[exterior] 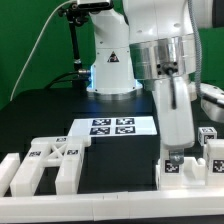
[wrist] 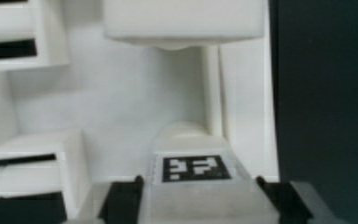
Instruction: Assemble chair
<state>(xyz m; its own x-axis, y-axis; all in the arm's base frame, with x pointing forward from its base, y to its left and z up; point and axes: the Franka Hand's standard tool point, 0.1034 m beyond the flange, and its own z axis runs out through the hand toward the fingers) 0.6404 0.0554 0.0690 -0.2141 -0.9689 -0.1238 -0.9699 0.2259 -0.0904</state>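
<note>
Lighting and picture quality, two views.
Bright, even light; blue-white glow at my base above the dark surface. Wrist view soft and coarse: chair part between my claw tips washed pale, its groove shadowed grey.

Free passage is offered over the bare black surface between the slatted chair part at the exterior view's left and the tagged block at its right. The near edge is barred by the border rail.

I see my gripper squeezing a white block with a black tag on it. A white slotted part lies just beside it.
</note>
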